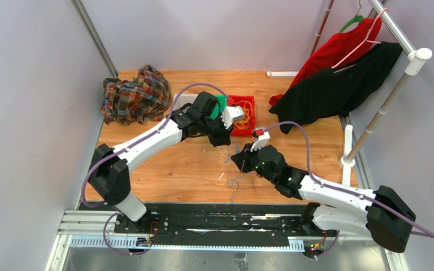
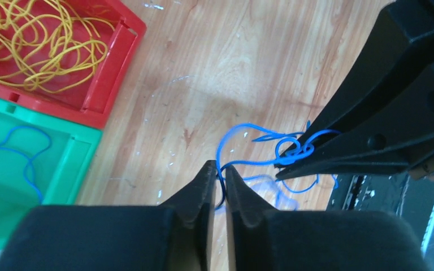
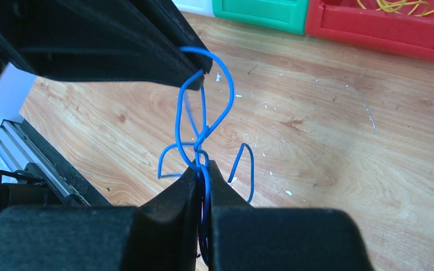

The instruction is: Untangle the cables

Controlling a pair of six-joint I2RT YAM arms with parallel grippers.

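A blue cable [image 3: 199, 145], knotted in the middle, is stretched between both grippers above the wooden table. My left gripper [image 2: 217, 166] is shut on one strand of it; its fingers also show in the right wrist view [image 3: 200, 73]. My right gripper [image 3: 203, 165] is shut on the cable just below the knot [image 2: 294, 151]. In the top view the two grippers [image 1: 226, 141] [image 1: 238, 160] sit close together at mid table. Yellow cables [image 2: 34, 39] lie in a red bin [image 1: 252, 100]. Another blue cable [image 2: 28, 164] lies in a green bin [image 2: 85, 152]. No black cable shows.
A plaid shirt [image 1: 135, 93] lies at the back left. Red and black clothes [image 1: 339, 79] hang on a rack at the back right, by a white post [image 1: 347, 144]. A thin loose strand [image 1: 234, 182] lies on the table near the front rail [image 1: 203, 226].
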